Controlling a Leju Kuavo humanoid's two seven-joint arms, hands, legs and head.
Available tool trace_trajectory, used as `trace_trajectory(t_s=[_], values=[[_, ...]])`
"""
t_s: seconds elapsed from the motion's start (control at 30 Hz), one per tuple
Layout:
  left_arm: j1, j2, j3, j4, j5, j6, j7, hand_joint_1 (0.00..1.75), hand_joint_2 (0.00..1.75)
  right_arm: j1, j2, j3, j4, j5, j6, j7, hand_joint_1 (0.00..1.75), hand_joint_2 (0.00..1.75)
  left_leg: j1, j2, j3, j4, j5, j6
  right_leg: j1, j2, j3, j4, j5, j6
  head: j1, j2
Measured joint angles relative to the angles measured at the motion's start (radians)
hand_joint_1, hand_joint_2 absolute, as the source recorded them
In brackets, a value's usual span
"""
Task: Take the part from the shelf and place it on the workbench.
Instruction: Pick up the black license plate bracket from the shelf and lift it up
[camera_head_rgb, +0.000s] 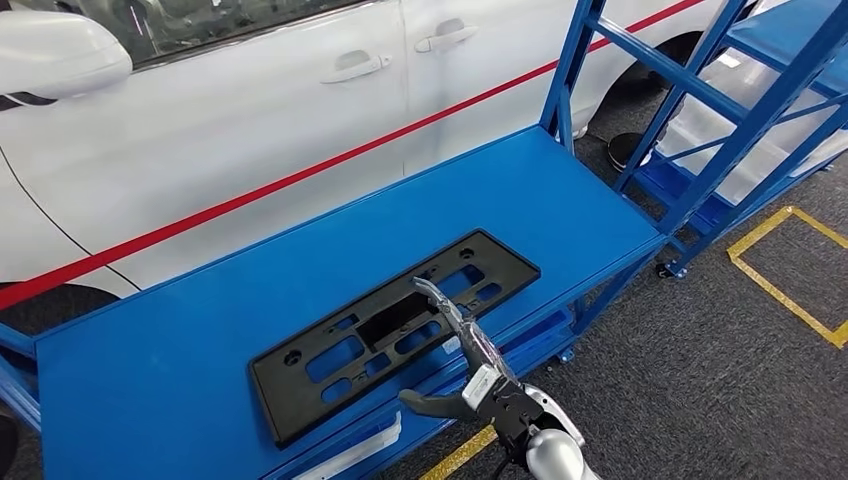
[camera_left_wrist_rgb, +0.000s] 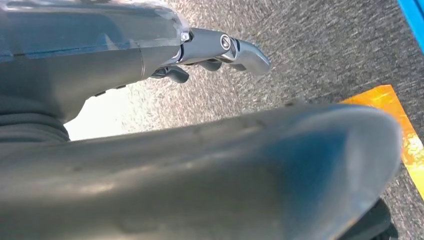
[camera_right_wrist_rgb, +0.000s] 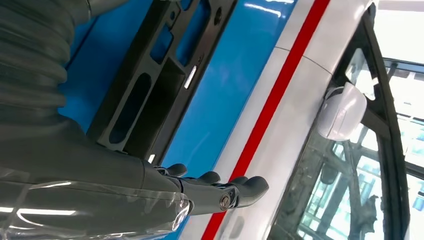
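Right hand (camera_head_rgb: 462, 345), fingers spread, holding nothing, above the counter's (camera_head_rgb: 150, 370) near edge beside the flat black part (camera_head_rgb: 390, 330); left hand (camera_left_wrist_rgb: 220, 50) empty, hanging; risk: withdrawing fingers could snag the part's slots, dragging it off.

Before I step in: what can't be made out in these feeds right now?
- Black part: near edge hidden by right robot hand, head view.
- Contact between that robot hand and the part: unclear in right wrist view.
- Left robot hand: fingers largely hidden behind its thumb, left wrist view.
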Motion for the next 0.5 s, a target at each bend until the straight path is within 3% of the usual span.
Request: trace_trajectory(t_s=[0.03,0.13,0.2,0.33,0.4,0.47,0.5], values=[[0.001,0.000,0.004,0.000,0.000,0.002,-0.005,0.00,0.00,0.001,-0.001,0.006,0.000,0.012,-0.011,-0.001,0.00,1.75,0.000,0.000,0.001,0.000,-0.001,-0.001,-0.002,-0.001,0.009,-0.021,0.023,0.001,0.000,0.000],[0.002,0.002,0.019,0.000,0.000,0.008,-0.014,0.00,0.00,0.008,-0.004,0.019,-0.009,0.030,-0.039,-0.001,0.00,1.75,-0.001,-0.001,0.007,0.001,-0.005,-0.009,-0.003,-0.005,0.104,-0.214,0.113,-0.005,0.000,0.000],[0.003,0.006,0.031,0.000,0.000,0.018,-0.011,0.00,0.00,0.020,-0.008,0.023,-0.021,0.034,-0.053,0.000,0.00,1.75,-0.003,-0.002,0.008,0.001,-0.006,-0.021,0.002,-0.006,0.129,-0.271,0.124,-0.014,0.000,0.000],[0.007,0.018,0.065,0.000,0.000,0.057,0.007,0.00,0.00,0.047,-0.017,0.026,-0.047,0.036,-0.067,0.000,0.00,1.75,0.000,-0.001,0.006,0.012,-0.022,-0.045,0.005,-0.002,0.134,-0.285,0.129,-0.040,-0.001,0.000],[0.008,0.026,0.086,0.000,0.000,0.076,0.012,0.00,0.00,0.053,-0.019,0.027,-0.057,0.038,-0.072,-0.001,0.00,1.75,0.001,-0.002,-0.034,0.105,-0.078,-0.049,0.004,-0.003,0.139,-0.293,0.132,-0.052,-0.002,0.000],[0.012,0.032,0.105,0.000,0.000,0.089,0.011,0.00,0.00,0.061,-0.021,0.028,-0.059,0.046,-0.076,-0.002,0.00,1.75,0.001,-0.002,-0.099,0.242,-0.138,-0.051,0.009,-0.004,0.139,-0.293,0.131,-0.058,-0.002,0.000],[0.016,0.035,0.114,0.000,0.000,0.093,0.010,0.00,0.00,0.065,-0.022,0.028,-0.059,0.054,-0.081,-0.004,0.00,1.75,0.001,-0.002,-0.119,0.282,-0.147,-0.051,0.012,-0.003,0.139,-0.292,0.130,-0.060,-0.002,0.000]])
